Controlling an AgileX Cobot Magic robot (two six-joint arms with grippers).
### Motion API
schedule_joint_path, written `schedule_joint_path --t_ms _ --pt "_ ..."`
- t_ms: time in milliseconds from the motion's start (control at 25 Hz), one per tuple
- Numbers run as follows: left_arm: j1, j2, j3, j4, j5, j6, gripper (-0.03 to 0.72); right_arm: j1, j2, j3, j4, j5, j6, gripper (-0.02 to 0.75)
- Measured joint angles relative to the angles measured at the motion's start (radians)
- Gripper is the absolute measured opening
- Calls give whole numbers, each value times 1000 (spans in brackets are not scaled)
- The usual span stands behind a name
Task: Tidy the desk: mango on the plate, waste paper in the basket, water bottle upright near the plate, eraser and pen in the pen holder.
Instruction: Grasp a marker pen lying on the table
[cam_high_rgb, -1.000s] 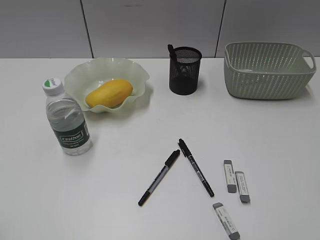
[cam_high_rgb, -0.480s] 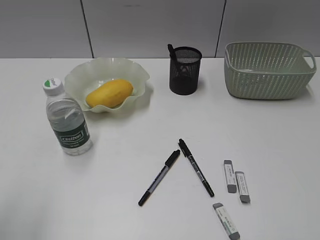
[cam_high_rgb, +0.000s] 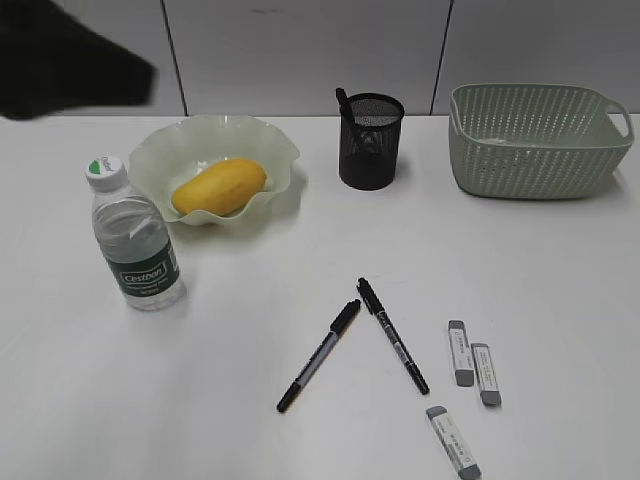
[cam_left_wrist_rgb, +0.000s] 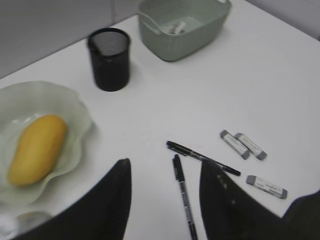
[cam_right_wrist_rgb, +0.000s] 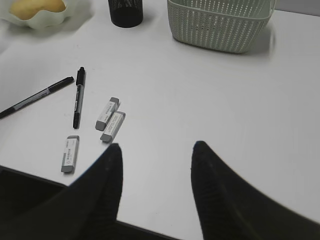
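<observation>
Exterior view — the mango (cam_high_rgb: 219, 187) is seen on the plate (cam_high_rgb: 275, 140) at upper left, while both wrist views show the left gripper (cam_left_wrist_rgb: 164, 197) and right gripper (cam_right_wrist_rgb: 156, 187) parted, nothing held.

One mango (cam_high_rgb: 219, 186) lies in one plate (cam_high_rgb: 160, 150). There is one water bottle (cam_high_rgb: 133, 238), one black pen holder (cam_high_rgb: 370, 141) and one green basket (cam_high_rgb: 538, 140). Two pens lie on the counter (cam_high_rgb: 560, 270): one (cam_high_rgb: 319, 355) and another (cam_high_rgb: 392, 334). There are three erasers: one (cam_high_rgb: 459, 352), two (cam_high_rgb: 485, 373), three (cam_high_rgb: 452, 441). One wad of waste paper (cam_left_wrist_rgb: 174, 28) sits in the basket.
</observation>
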Motion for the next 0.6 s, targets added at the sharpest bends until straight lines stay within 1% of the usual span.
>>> schedule_joint_path --t_ms 80,160,200,280,400,600 --pt "-145 118 -34 141 -38 -125 335 0 0 0 0 0 0 367" --pt "-228 245 -80 264 -26 -281 341 0 0 0 0 0 0 367" --pt "-250 319 -109 300 -9 -325 349 0 0 0 0 0 0 367" --pt "-264 458 -168 326 35 -364 386 0 -1 0 0 0 1 367" --pt "-266 664 -255 336 92 -380 435 0 -1 0 -1 0 1 367" --pt "-267 888 -397 354 169 -397 452 0 -1 0 -1 0 1 367"
